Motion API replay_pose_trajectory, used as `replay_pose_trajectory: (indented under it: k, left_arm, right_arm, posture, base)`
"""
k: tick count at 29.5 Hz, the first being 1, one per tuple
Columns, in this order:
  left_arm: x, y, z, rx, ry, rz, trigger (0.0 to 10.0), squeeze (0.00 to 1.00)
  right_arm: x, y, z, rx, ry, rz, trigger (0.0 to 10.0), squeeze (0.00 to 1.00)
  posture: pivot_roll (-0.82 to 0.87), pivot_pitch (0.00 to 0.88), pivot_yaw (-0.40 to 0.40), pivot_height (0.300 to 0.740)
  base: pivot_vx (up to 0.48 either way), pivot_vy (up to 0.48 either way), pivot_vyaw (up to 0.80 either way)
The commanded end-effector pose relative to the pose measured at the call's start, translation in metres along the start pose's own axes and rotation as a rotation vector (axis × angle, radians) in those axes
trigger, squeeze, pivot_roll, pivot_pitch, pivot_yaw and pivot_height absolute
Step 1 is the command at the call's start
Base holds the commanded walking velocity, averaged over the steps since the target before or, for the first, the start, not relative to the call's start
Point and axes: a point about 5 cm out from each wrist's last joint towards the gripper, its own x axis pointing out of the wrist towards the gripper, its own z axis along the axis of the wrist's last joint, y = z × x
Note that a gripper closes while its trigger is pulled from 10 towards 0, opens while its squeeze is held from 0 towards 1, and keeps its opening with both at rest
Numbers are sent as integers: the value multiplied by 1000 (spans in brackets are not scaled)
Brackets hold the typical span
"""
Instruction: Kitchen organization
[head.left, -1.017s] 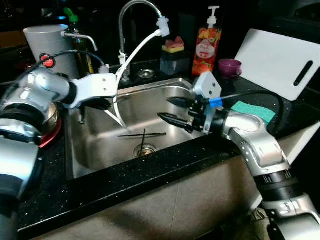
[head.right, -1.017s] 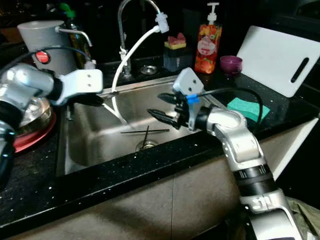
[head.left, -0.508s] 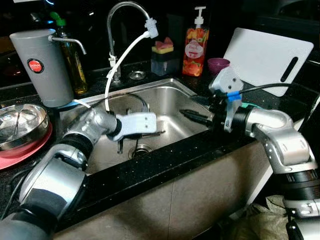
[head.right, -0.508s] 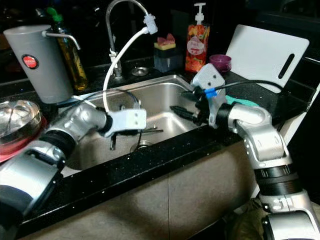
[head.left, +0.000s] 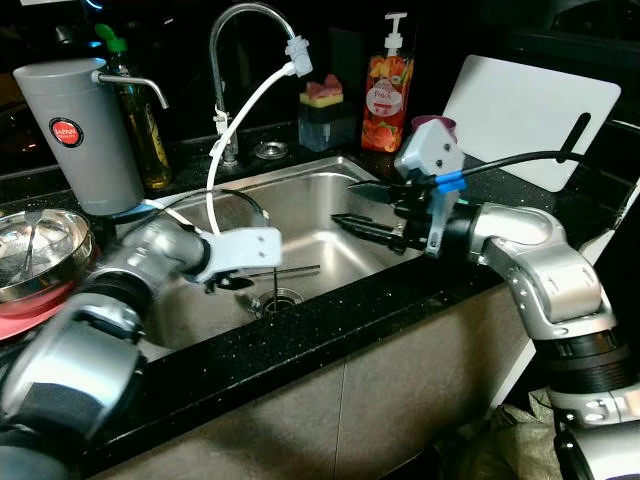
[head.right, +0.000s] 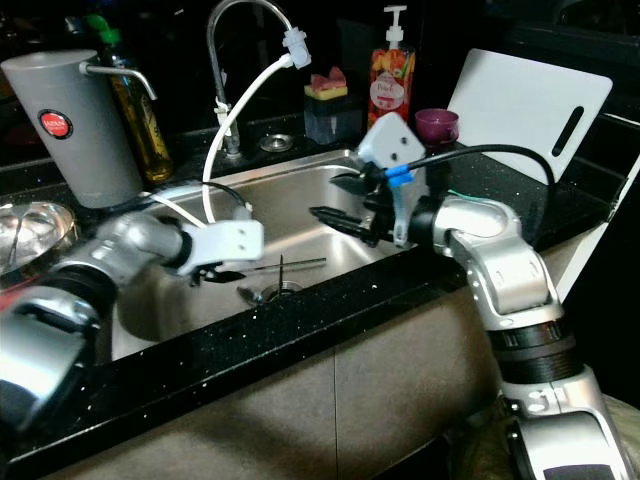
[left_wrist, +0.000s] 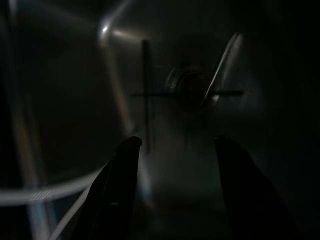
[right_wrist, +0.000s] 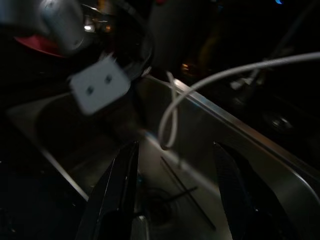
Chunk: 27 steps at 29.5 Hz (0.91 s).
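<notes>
A steel sink (head.left: 330, 185) is set into a dark speckled surface (head.left: 300, 335). Two thin black chopsticks (head.left: 285, 272) are seen lying crossed on the sink floor, just beside the drain (head.left: 283, 297).

The left claw (head.left: 228, 283) is held low inside the sink, close above the chopsticks and near the drain; in the left wrist view its fingers (left_wrist: 125, 175) are spread with nothing between them, the crossed sticks lying beyond the tips.

The right claw (head.left: 362, 208) is held over the sink's right half, pointed toward the left arm. Its fingers (right_wrist: 122, 185) are parted and nothing is gripped.

A tap (head.left: 235, 60) with a white hose (head.left: 245, 120) is mounted behind the sink, the hose curving down into the basin. Left of it a grey jug (head.left: 75, 125) is placed, with a steel bowl (head.left: 35, 245) on a red plate (head.left: 30, 305) at the near left. Behind the sink a soap bottle (head.left: 388, 80) and a sponge holder (head.left: 325, 110) are lined up; a white board (head.left: 530, 115) is propped at the right.
</notes>
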Motion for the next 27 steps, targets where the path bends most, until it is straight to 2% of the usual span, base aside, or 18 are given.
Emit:
replay_pose_trajectory:
  k: [1,2,3,7,8,11,15,16,18,20,22,24,25,27]
  left_arm:
    - [-14,11,3,36,-20,8,10000,0]
    - [-22,17,3,50,-20,12,10000,0]
    - [-22,17,3,50,-20,12,10000,0]
    - [-74,39,-4,185,49,-31,10000,0]
    - [-74,39,-4,185,49,-31,10000,0]
    - [-98,51,-5,227,104,-10,10000,0]
    - [-139,67,-13,373,338,26,10000,0]
    - [-139,67,-13,373,338,26,10000,0]
    - [-156,69,-22,394,453,23,10000,0]
    - [-165,67,-31,388,535,2,10000,0]
    - [-166,56,-49,376,618,-51,10000,0]
    - [-166,56,-49,376,618,-51,10000,0]
    - [-165,46,-63,354,670,-89,10000,0]
    - [-164,42,-69,340,690,-98,10000,0]
  right_arm:
    - [7,6,10,-22,-25,57,10000,0]
    - [8,8,11,-25,-26,74,10000,0]
    - [8,8,11,-25,-26,74,10000,0]
    - [19,17,16,-61,-32,171,10000,0]
    - [19,17,16,-61,-32,171,10000,0]
    - [23,19,21,-93,-40,217,10000,0]
    - [33,25,35,-171,-60,300,10000,0]
    - [33,25,35,-171,-60,300,10000,0]
    - [39,26,41,-205,-63,320,10000,0]
    - [45,26,42,-229,-59,329,10000,0]
    - [47,25,41,-237,-53,329,10000,0]
    - [47,25,41,-237,-53,329,10000,0]
    - [48,24,40,-239,-47,326,10000,0]
    - [47,24,39,-240,-44,326,10000,0]
  posture:
    - [9,133,16,740]
    - [18,130,16,740]
    - [18,130,16,740]
    - [37,127,27,740]
    - [37,127,27,740]
    - [60,122,35,740]
    - [65,113,45,740]
    - [65,113,45,740]
    - [74,108,43,740]
    - [87,104,44,740]
    - [92,101,42,740]
    - [92,101,42,740]
    - [88,103,42,740]
    - [77,103,45,740]
  base:
    - [0,0,0]
    - [0,0,0]
    - [0,0,0]
    - [0,0,0]
    - [0,0,0]
    - [0,0,0]
    - [0,0,0]
    - [0,0,0]
    - [0,0,0]
    - [0,0,0]
    - [0,0,0]
    - [0,0,0]
    - [0,0,0]
    - [0,0,0]
